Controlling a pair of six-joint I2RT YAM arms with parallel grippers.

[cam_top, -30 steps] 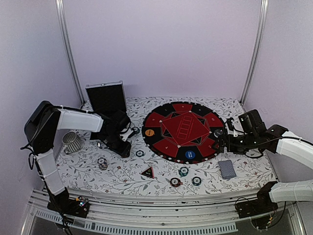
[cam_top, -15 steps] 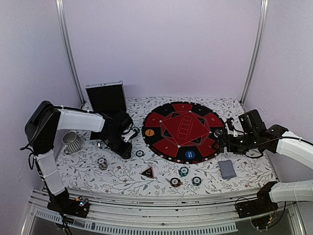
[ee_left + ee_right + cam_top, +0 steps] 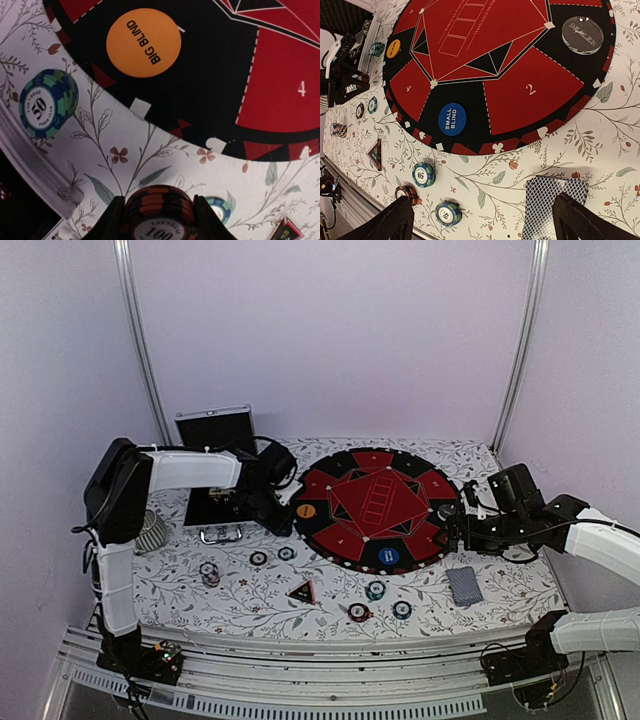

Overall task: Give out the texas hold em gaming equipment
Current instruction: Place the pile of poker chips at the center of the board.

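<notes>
Currently left gripper (image 3: 159, 222) pinches a brown 100 chip stack (image 3: 159, 202), bottom centre of the left wrist view.
Left arm stretched across mid-left of the top view to the mat (image 3: 372, 505) edge, near orange button (image 3: 143, 42); right gripper (image 3: 487, 220) spread wide over playing cards (image 3: 554, 199), lower right.

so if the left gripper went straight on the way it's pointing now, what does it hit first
Probably the floral tablecloth just short of the mat's rim, with its held brown chip stack touching first; depth is unclear.
</notes>
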